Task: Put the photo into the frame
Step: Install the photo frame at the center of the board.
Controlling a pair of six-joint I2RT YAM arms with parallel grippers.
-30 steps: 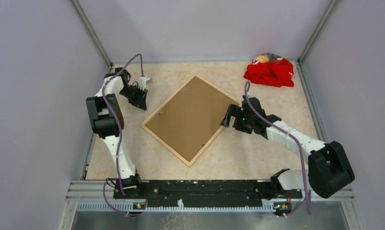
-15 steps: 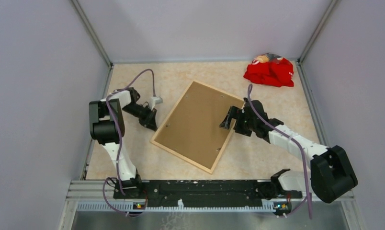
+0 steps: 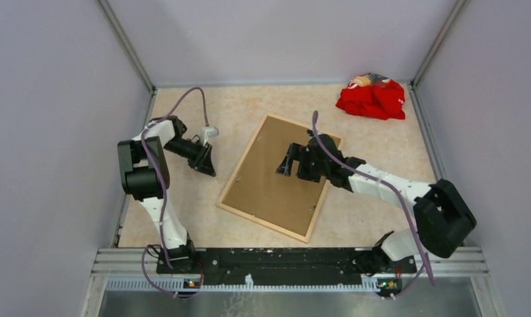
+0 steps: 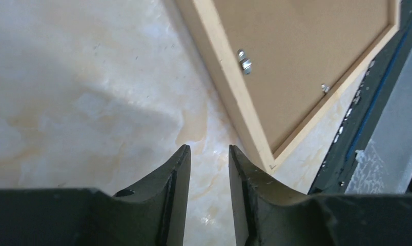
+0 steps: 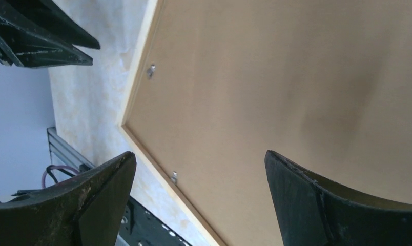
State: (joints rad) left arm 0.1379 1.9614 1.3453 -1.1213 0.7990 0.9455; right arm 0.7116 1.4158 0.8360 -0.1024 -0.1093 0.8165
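the marbled table (image 3: 203,228) leaves open room on every side of the frame (image 3: 263,222), which lies back-up at a slant mid-table, brown backing board (image 3: 263,178) showing. the right arm reaches over the board, right gripper (image 3: 288,162) spread wide, holding nothing. the left gripper (image 3: 209,168) is low beside the frame's left edge, its fingers a narrow gap apart.

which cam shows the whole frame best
Top external: the whole frame lies back-up with all four corners in view. Left wrist catches only two corners and parts of three edges. Right wrist shows one corner, filled mostly by the brown backing board.
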